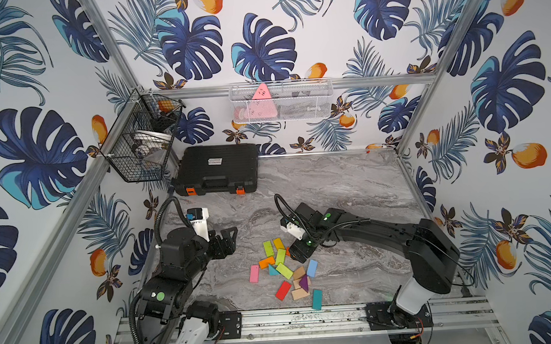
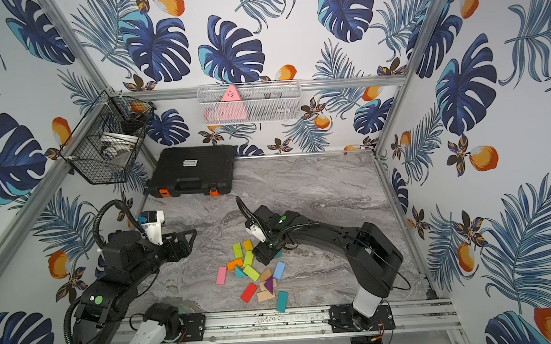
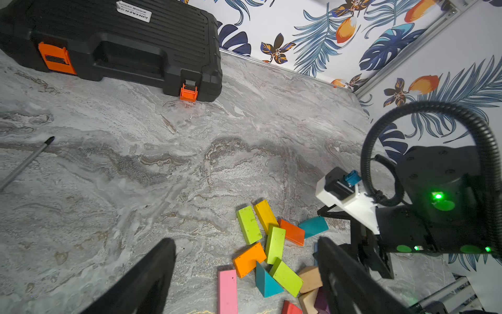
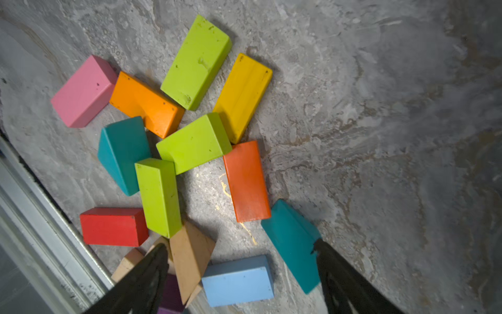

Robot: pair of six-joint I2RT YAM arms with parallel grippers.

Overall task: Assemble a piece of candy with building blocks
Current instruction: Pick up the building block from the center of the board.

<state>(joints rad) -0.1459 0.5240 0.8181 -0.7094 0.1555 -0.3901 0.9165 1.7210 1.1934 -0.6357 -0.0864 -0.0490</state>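
Note:
The building blocks [image 1: 283,270] lie loose in a heap near the table's front middle, seen in both top views: green [image 1: 268,248], yellow, orange, pink [image 1: 254,274], red, teal, light blue, purple and plain wood. My right gripper [image 1: 294,255] hangs over the heap's far right edge. Its wrist view shows the right gripper [image 4: 239,246] open, a light blue block [image 4: 237,280] lying between the fingers and a teal block [image 4: 293,244] by one fingertip. My left gripper [image 1: 234,239] is open, left of the heap and apart from it. In its wrist view the left gripper [image 3: 245,242] holds nothing.
A black tool case [image 1: 216,170] with orange latches stands at the back left. A black wire basket [image 1: 141,138] and a white mesh basket [image 1: 281,100] hang on the walls. A screwdriver shaft [image 3: 27,160] lies on the marble table [image 1: 350,181].

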